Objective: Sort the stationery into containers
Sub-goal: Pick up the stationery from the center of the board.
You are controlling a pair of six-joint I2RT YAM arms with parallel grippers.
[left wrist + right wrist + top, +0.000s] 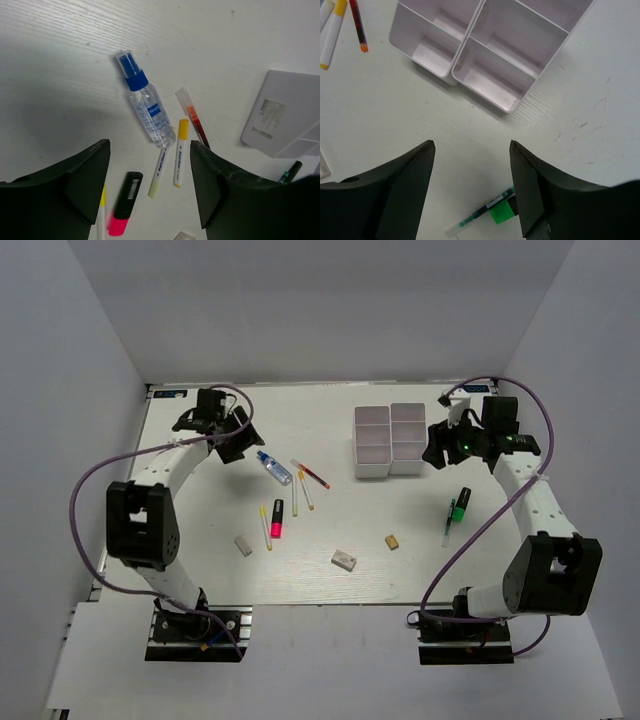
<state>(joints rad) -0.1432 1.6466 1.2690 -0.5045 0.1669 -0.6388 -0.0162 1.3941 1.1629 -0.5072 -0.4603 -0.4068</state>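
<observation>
- Top external view is showing you an early step: the white rectangular open-top plastic bins are looking unfilled.
- Your left gripper is hovering, fingers spread wide and holding nothing; the blue-capped clear bottle is lying at its four o'clock.
- Next, I judge, you are needing to descend and close across the bottle's body.
- Your right gripper is hanging parted and unladen at the bins' three o'clock.

A white, faintly grained surface is boxed in by plain pale walls along its far, left and right edges. A small blue label sits at its far left corner. A few dark scuffs fleck the surface.
</observation>
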